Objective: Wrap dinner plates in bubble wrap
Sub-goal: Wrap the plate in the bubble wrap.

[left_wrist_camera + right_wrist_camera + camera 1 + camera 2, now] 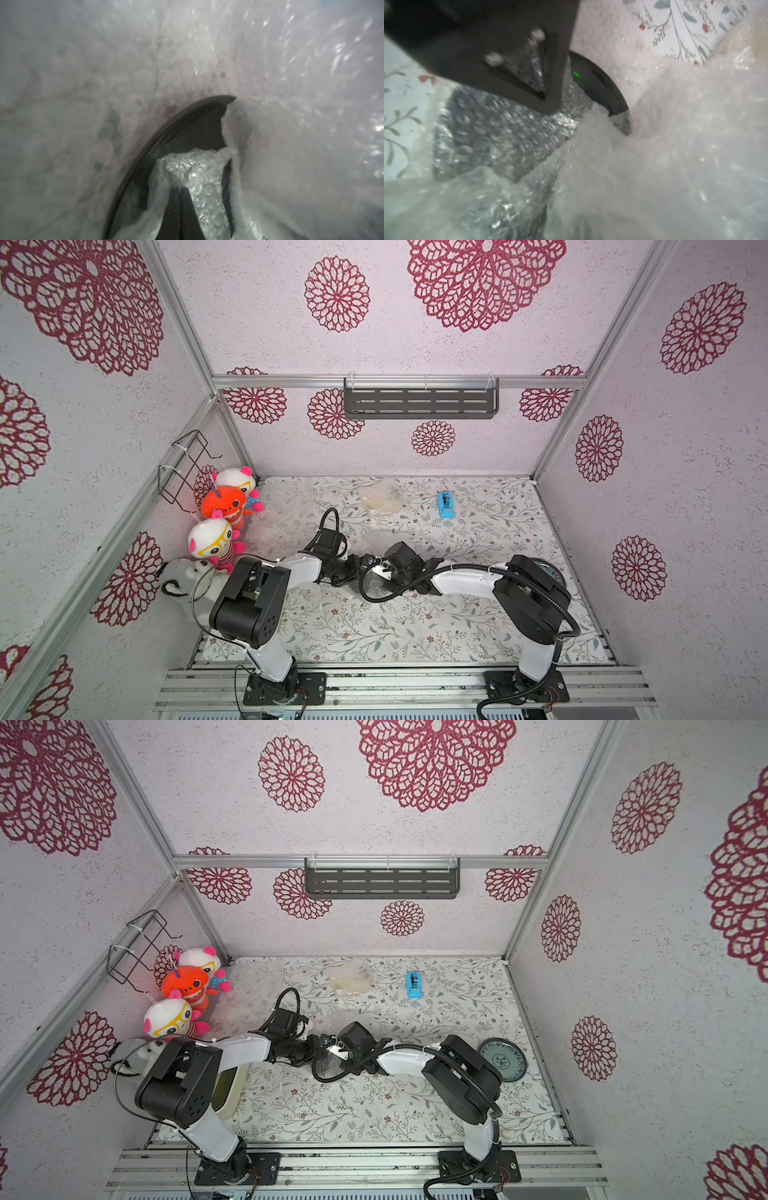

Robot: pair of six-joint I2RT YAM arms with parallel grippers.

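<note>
The glossy black dinner plate (187, 128) lies mid-table under crinkly bubble wrap (291, 145), with part of its rim bare (600, 83). My left gripper (180, 188) is shut on a fold of the bubble wrap over the plate. My right gripper (381, 571) meets it tip to tip. Its jaws are buried in lifted wrap (654, 166) and are shut on it. The pale blue-grey plate (503, 1058) lies bare at the right edge. The cream plate (380, 499) sits wrapped near the back.
A blue tape dispenser (445, 506) stands at the back, right of the wrapped plate. A cream container (232, 1085) sits under my left arm. Plush toys (226, 506) hang at the left wall. Another clear sheet (282, 510) lies at the back left.
</note>
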